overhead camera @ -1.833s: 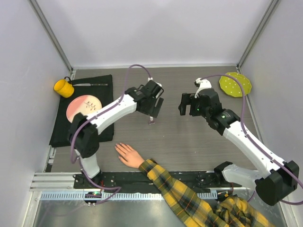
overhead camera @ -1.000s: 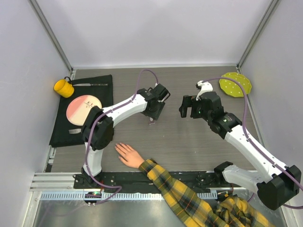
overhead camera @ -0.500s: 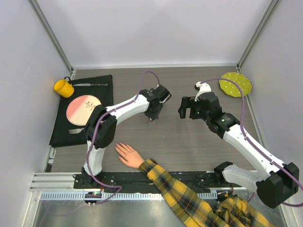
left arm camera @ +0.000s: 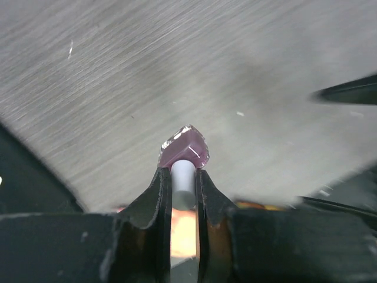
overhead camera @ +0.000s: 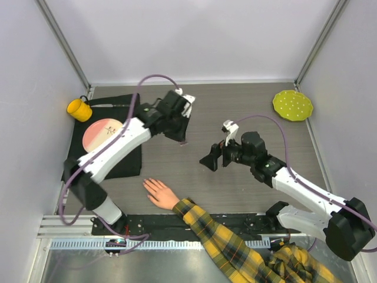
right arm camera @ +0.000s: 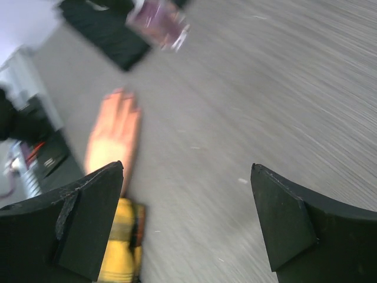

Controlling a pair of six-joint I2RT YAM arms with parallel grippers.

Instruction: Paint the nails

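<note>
1. The left gripper (left arm camera: 183, 177) is clenching the pale cylindrical cap (left arm camera: 183, 181) of a tiny purple glass bottle (left arm camera: 184, 151). Its two dark fingers (left arm camera: 158, 197) are pressing the cap from both sides.
2. Seen from above, this gripper is holding the bottle over the middle part of the grey wood-grain table (overhead camera: 247, 112), just right of a black cloth mat (overhead camera: 126, 106).
3. The right gripper (overhead camera: 213, 159) is standing wide apart and grasping nothing. It is hovering near the table's middle, with its jaws facing left.
4. The pale flesh-coloured hand (overhead camera: 160, 193) is lying flat at the near edge, left of centre, with its fingers close together and pointing far-left. A yellow-black plaid sleeve (overhead camera: 221, 236) is running off to the near right.
5. The nails (overhead camera: 146, 183) are sitting at those fingertips — too small to tell apart from above, and blurred in the right wrist view. They are well apart from both grippers.
6. A round pink plate (overhead camera: 105, 134) is resting on the mat, and a yellow mug (overhead camera: 78, 109) is standing at the mat's far-left corner.
7. A yellow-green dotted plate (overhead camera: 293, 105) is lying at the far right.
</note>
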